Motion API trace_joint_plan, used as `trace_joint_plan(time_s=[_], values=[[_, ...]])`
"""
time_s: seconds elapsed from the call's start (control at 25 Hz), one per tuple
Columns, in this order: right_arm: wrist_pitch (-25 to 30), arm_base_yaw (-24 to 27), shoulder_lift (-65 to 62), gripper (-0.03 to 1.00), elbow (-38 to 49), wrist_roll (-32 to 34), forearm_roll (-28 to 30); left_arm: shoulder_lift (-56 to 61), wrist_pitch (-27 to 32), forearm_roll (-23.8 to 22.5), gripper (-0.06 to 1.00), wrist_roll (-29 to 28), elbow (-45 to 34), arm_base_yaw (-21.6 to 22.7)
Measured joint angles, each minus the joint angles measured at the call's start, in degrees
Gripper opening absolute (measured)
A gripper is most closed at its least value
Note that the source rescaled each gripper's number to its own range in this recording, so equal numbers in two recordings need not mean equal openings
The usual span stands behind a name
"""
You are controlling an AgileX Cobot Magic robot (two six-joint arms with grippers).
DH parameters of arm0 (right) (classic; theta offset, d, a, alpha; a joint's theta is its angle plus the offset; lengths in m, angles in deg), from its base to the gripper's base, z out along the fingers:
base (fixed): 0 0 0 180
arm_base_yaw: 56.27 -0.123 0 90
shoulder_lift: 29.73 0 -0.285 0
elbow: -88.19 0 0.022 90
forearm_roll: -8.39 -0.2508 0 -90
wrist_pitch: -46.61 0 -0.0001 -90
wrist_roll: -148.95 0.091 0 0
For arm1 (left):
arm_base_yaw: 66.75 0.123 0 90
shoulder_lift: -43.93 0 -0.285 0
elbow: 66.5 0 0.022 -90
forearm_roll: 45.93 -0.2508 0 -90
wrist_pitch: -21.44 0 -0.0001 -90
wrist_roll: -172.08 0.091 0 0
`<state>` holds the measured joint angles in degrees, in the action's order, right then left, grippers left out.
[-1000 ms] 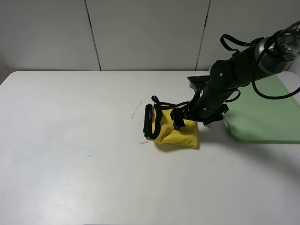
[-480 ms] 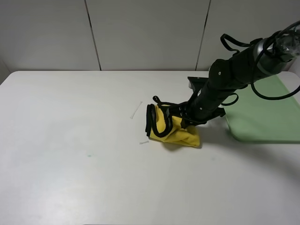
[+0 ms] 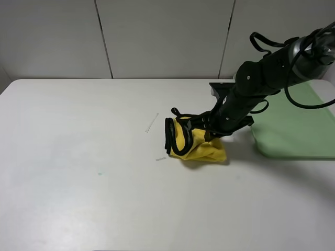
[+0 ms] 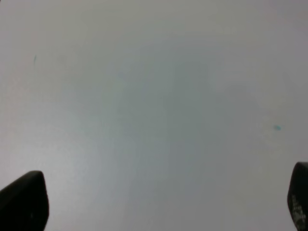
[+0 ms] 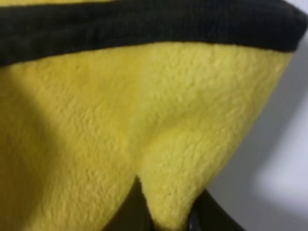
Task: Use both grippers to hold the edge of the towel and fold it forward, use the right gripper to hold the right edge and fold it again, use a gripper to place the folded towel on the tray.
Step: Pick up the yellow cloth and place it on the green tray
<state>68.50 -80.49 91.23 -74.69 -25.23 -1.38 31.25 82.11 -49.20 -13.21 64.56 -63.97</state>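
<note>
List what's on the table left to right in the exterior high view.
Small white strip → bunched yellow microfibre towel with black trim → black right gripper pinching it → pale green plastic tray.

A robotics lab or test bench, by the look of it. A plain white table (image 3: 78, 198) stands against bare pale wall panels (image 3: 162, 36), and a cabled black robot arm (image 3: 261, 83) reaches in from the far right.
</note>
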Motion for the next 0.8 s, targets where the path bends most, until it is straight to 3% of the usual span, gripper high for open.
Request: trace_joint_plan(time_s=[0.4, 0.6, 0.8], values=[[11.6, 4.7, -6.2, 0.09, -7.7, -0.4, 10.3, 0.0, 0.0, 0.0, 1.00, 0.0, 0.0, 0.0], [15.5, 10.6, -6.3, 0.09, -10.9, -2.3, 15.7, 0.0, 0.0, 0.0, 1.00, 0.0, 0.0, 0.0], [15.6, 18.4, -6.3, 0.09, -12.8, -6.2, 16.7, 0.0, 0.0, 0.0, 1.00, 0.0, 0.0, 0.0]])
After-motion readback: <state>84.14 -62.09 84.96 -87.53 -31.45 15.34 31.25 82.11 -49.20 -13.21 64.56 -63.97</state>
